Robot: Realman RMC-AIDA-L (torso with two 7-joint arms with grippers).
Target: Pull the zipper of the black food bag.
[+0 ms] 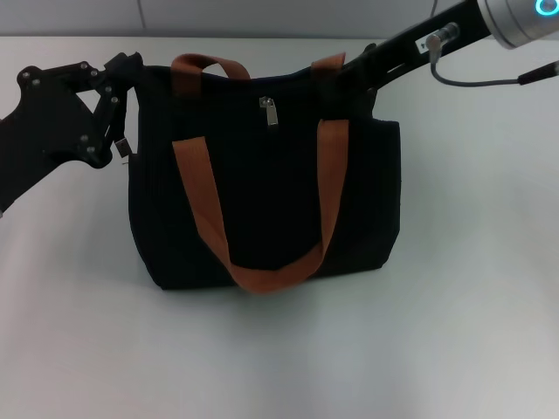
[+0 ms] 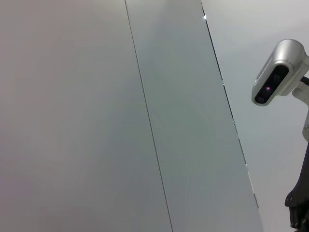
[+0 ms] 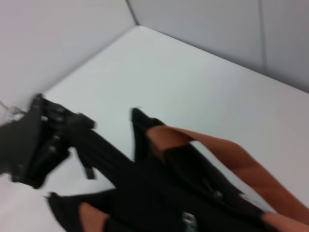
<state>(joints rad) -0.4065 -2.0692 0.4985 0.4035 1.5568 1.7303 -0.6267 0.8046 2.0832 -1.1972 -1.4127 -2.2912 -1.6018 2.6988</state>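
small silver metal zipper pull [image 1: 268, 112] hangs at top-centre of the big boxy black fabric food bag [image 1: 262, 188] w/ orange-brown webbing handles [image 1: 262, 209], upright on white table [image 1: 472, 288]. left gripper [image 1: 122, 74] at bag's top left corner, right gripper [image 1: 354, 74] at top right edge; left's fingers are closed, can't tell if right's are apart or clamped

A white table [image 1: 472, 332] fills most of the head view; a pale panelled wall [image 1: 262, 16] with thin seams runs across the top edge. Another camera [image 2: 277, 72] shows at the left wrist view's right edge.
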